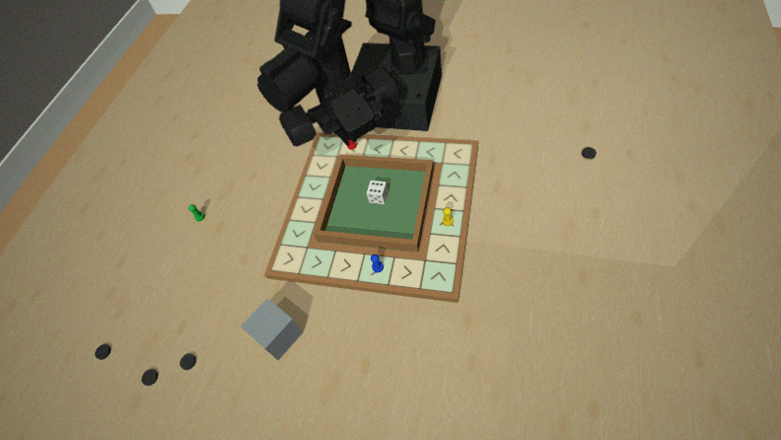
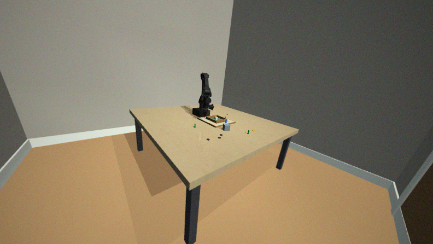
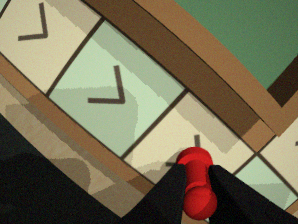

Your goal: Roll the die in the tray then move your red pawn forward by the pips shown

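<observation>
Gripping the red pawn by its body, the pincer is clamped narrow on it above the track row next to the arm's base. The hold appears intended to lower the pawn onto the cream square directly beneath. The pawn's long axis runs along the pincer's approach line, base leading toward the board. The die lies ahead of the pincer in the tray, six pips on top.
</observation>
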Robot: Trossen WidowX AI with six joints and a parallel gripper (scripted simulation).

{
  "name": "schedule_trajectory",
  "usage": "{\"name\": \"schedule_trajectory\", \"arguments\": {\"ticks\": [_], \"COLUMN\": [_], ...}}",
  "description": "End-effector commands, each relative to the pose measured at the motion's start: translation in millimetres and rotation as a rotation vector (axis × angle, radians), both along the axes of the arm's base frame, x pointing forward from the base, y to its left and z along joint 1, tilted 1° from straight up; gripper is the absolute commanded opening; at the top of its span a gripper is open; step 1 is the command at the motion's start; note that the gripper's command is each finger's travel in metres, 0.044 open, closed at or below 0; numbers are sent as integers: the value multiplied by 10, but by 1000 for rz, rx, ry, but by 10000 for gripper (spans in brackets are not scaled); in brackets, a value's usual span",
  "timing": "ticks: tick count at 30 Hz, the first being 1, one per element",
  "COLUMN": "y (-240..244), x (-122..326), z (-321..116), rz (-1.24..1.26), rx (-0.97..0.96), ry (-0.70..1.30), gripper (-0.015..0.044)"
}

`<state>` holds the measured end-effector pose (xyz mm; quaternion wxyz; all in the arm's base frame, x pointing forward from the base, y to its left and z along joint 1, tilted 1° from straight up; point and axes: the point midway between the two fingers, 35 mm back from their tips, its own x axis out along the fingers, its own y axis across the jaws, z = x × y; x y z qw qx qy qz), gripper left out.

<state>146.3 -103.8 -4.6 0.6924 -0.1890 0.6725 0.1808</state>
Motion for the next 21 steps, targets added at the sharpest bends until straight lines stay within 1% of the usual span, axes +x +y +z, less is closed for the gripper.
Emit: {"name": "schedule_trajectory", "arguments": {"ticks": [1,2,12,16,18,19,21], "y": [10,10,-1,-4,-2,-2,5], "x": [-2,-2,1,-8,-12,-12,-6], "z": [-65,-73,-4,440,468,468,479], "rz": [5,5,1,4,5,5,-5], "rx": [6,6,1,5,6,6,6], "ry": [2,2,1,2,2,2,2], "gripper": [0,0,263,367,420,440,440]}}
